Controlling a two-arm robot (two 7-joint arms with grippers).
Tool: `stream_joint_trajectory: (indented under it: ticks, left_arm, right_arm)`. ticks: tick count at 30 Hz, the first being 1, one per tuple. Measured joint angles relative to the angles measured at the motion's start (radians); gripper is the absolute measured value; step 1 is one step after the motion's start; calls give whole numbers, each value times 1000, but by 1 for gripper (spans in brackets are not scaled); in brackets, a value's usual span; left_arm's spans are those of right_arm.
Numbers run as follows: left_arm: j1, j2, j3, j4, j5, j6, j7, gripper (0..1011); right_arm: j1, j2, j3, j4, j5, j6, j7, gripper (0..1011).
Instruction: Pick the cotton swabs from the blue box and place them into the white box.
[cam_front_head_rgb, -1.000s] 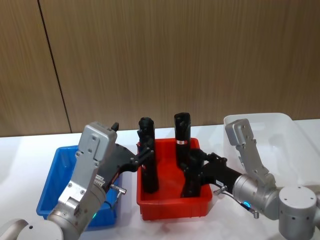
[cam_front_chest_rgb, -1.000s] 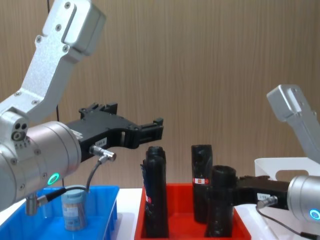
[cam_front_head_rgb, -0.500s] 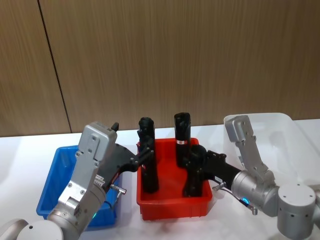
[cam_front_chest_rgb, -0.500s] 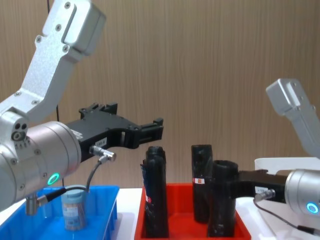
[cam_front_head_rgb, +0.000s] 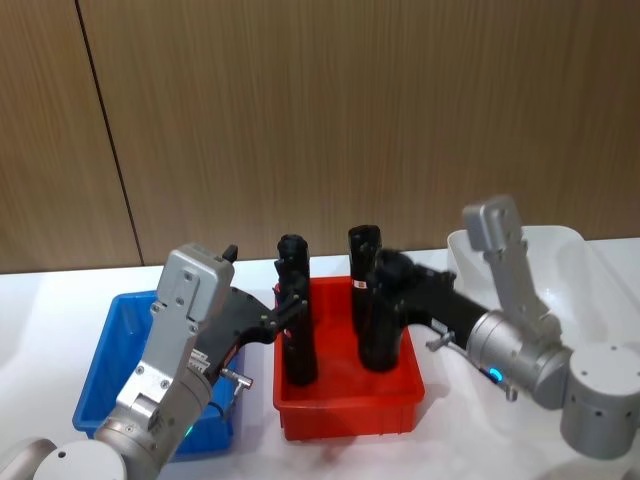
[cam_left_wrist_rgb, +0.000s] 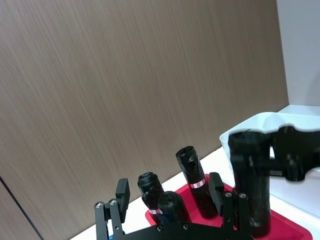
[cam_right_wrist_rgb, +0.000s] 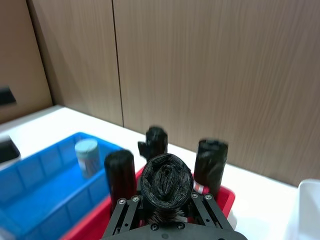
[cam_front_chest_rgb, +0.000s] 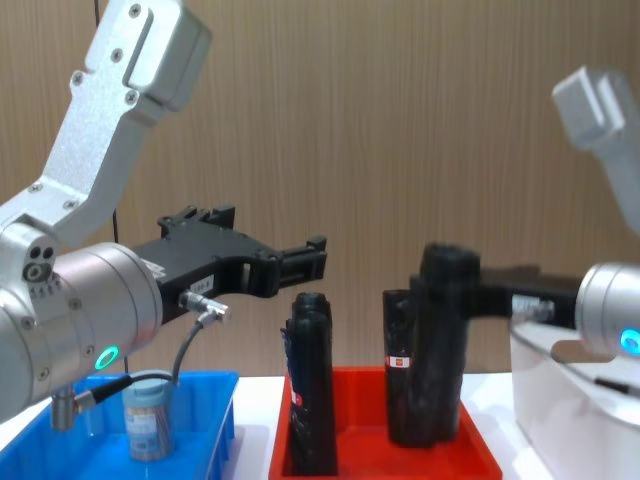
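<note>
Swab jar (cam_front_chest_rgb: 148, 416) stands upright in blue box (cam_front_chest_rgb: 215, 400), grey-blue lid up, long axis vertical; lower part in view down to the base. Left gripper (cam_front_chest_rgb: 300, 262) hovers above the box's right end, arm reaching level toward the red tray (cam_front_head_rgb: 345, 405), jaws open and empty. Right gripper (cam_front_head_rgb: 385, 283) holds a black roll (cam_front_chest_rgb: 440, 340) upright, lifted above the tray floor, jaws closed on its top. White box (cam_front_head_rgb: 590, 290) sits at right on the desk, partly hidden by the right arm.
</note>
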Motion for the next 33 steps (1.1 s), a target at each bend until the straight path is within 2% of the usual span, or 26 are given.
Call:
stream_joint_trajectory:
  ticks: [7,14,24,33]
  left_arm:
    - [0,0,0,0,0,0,0,1004]
    - [0,0,0,0,0,0,0,1004]
    - [0,0,0,0,0,0,0,1004]
    - [0,0,0,0,0,0,0,1004]
  right_arm:
    - [-5,23,27,-88,23,2,-32,360]
    - [-7,55,61,-139,31,4,-64,359]
    - [-8,110,115,-160,25,10,-99,360]
    - [-3,145,151,-127,16,16,-118,359]
